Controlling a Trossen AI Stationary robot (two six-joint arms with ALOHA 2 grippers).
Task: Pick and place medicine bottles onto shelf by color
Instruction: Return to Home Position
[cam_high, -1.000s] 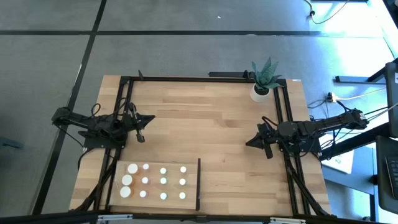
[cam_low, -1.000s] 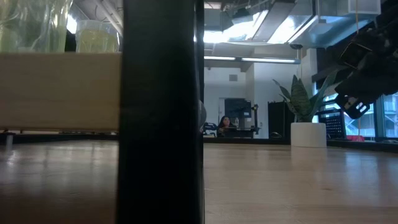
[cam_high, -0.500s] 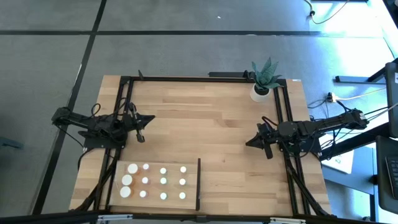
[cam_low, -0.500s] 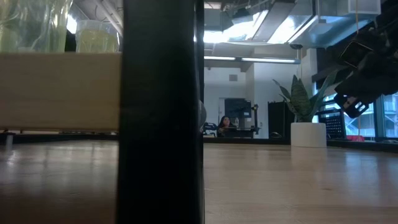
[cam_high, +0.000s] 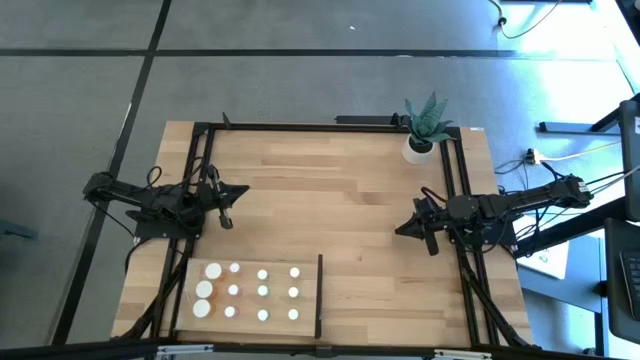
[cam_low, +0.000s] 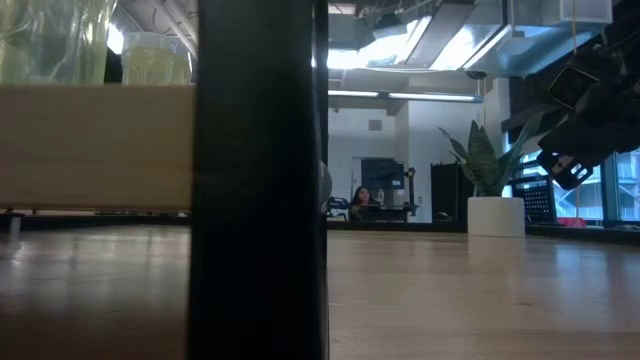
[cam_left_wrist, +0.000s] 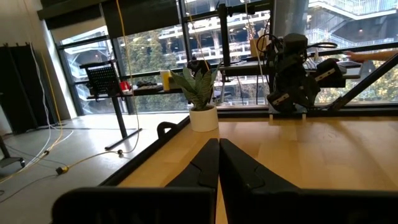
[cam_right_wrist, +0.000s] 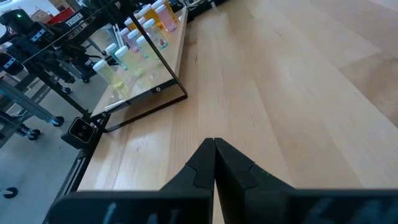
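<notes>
Wooden tabletop (cam_high: 330, 190), overhead view. L gripper (cam_high: 226, 218) centre-left, fingers pressed together, empty. R gripper (cam_high: 431, 243) centre-right, same. Medicine bottles (cam_high: 247, 291) in rows on shelf (cam_high: 308, 288), lower left. Prob. homing step, sorting looks done. Next: arms only need to park, no grasp.

No visible change, left tool (cam_high: 226, 220) and right tool (cam_high: 432, 246) unmoved

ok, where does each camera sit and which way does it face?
High: above table, straight down; both arms, shelf, plant.
Low: tabletop height, level across toward plant; right arm upper right.
Left wrist: past shut left gripper toward plant, right arm.
Right wrist: past shut right gripper toward shelf, medicine bottles.
Shared: plant in high, low, left wrist.
</notes>
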